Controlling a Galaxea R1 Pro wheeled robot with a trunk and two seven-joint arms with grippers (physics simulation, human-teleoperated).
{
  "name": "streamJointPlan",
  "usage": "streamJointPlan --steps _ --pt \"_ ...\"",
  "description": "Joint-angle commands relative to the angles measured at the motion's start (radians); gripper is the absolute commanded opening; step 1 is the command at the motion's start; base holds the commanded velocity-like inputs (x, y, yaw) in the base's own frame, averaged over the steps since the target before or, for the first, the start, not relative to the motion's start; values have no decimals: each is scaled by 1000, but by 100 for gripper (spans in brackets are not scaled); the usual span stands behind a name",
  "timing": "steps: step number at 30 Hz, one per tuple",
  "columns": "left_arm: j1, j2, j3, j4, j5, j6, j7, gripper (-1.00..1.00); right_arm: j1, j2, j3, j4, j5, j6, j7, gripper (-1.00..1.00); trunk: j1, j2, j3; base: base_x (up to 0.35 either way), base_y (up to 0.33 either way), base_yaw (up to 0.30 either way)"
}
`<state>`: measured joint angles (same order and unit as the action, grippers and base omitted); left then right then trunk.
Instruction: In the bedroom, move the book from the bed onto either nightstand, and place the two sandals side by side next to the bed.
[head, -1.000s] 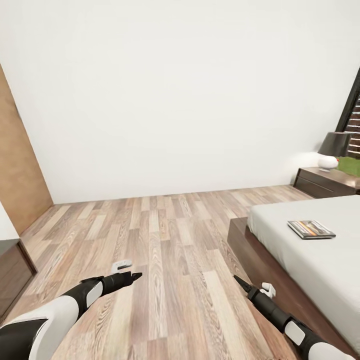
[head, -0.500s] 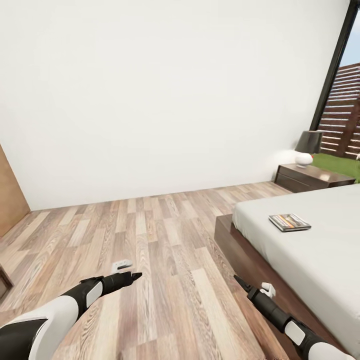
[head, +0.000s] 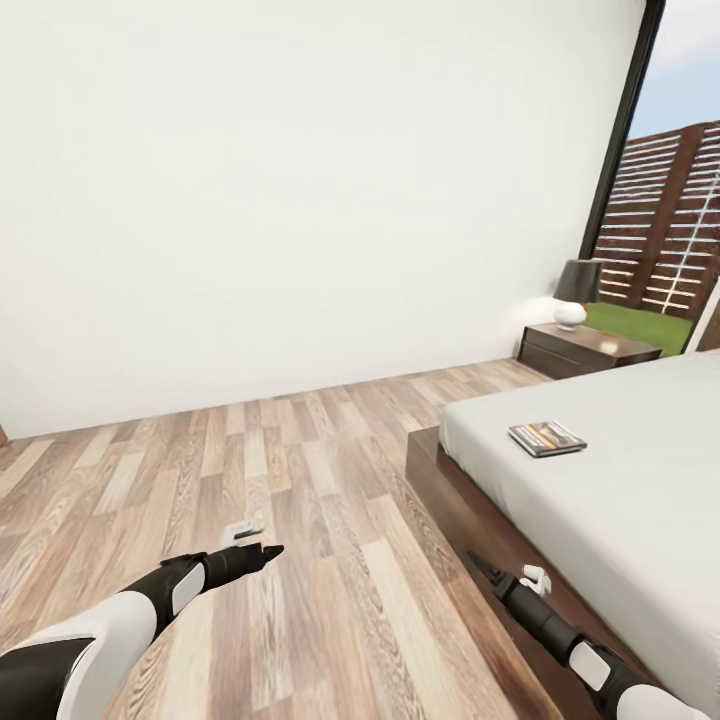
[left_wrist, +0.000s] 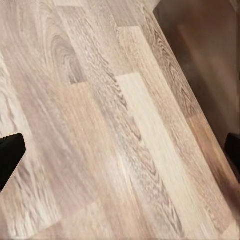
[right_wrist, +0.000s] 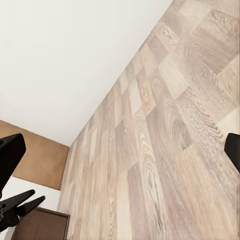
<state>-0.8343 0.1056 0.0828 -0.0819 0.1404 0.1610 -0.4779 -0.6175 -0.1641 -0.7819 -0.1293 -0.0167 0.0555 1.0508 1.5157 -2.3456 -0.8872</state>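
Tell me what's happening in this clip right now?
The robot is in the bedroom with nothing in hand. Both the left gripper and right gripper hang open over the wood floor. The book lies on the bed, untouched. A nightstand with a lamp stands beyond the bed by the window.

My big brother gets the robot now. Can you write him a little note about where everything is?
Left gripper: open, empty, over the wood floor.
Right gripper: open, empty, beside the bed.
The book lies flat on the mattress, near the bed's edge.
A nightstand with a lamp stands by the window, past the bed.
Done: nothing yet.
Left: carry the book to the nightstand, then find the two sandals and pair them beside the bed.
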Motion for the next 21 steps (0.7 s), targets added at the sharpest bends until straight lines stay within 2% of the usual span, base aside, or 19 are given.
streamJointPlan --steps 1,21 --pt "0 0 8 -1 5 11 -4 100 -1 0 -2 0 -2 6 3 100 0 0 -1 111 0 -172" --pt "0 0 8 -1 5 11 -4 100 -1 0 -2 0 -2 6 3 100 0 0 -1 116 0 -160"
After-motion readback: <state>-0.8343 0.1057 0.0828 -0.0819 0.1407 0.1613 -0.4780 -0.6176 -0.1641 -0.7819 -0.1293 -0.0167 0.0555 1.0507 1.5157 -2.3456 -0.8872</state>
